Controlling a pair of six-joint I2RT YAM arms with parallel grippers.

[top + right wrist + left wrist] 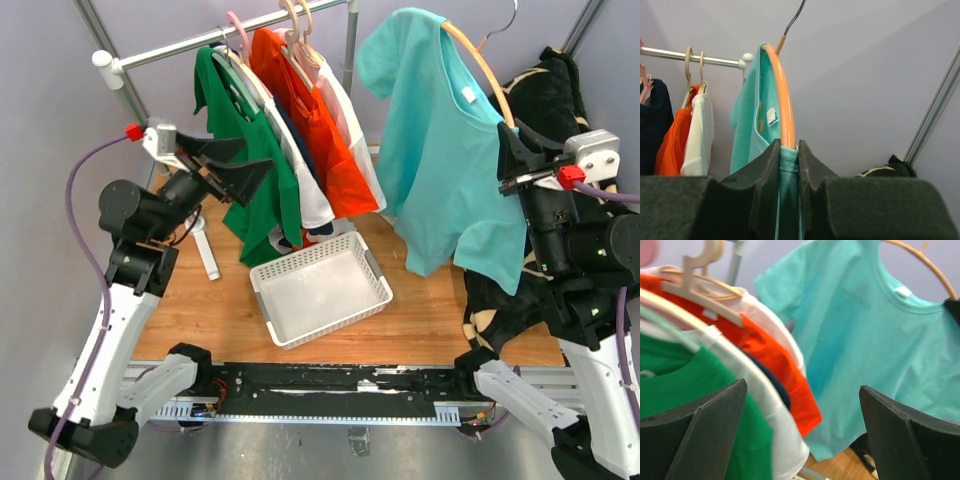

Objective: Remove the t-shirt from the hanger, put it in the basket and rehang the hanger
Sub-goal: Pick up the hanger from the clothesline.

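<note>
T-shirt: teal, draped on the orange hanger, off to the right of the rail, hem dangling above the counter near the white basket.
Right claw: pinched narrow on the hanger's lower shoulder end, with teal fabric trapped in the same grip.
Left claw: spread wide, holding nothing, beside the green shirt on the rail, aimed toward the teal one and well apart from it.
Step in hand, as judged: bringing the free claw across to take cloth only.
Doing it well: reach for the near sleeve or the hem, not the collar. Close on fabric alone, clear of the orange hoop. Pull down and away along the hanger's arm to slip the neck hole off the free end. Keep the right grip steady, then probably regrip onto bare hanger to release the pinched cloth.
Risk: snagging the green or orange shirts on the way across, or stretching the collar against the hoop.
Hidden: hanger's far arm, inside the shirt. Hook cut off at the top edge. Amount of fabric inside the right grip unclear.
Hard to make out: dark patterned cloth behind the right arm, nature unknown.
</note>
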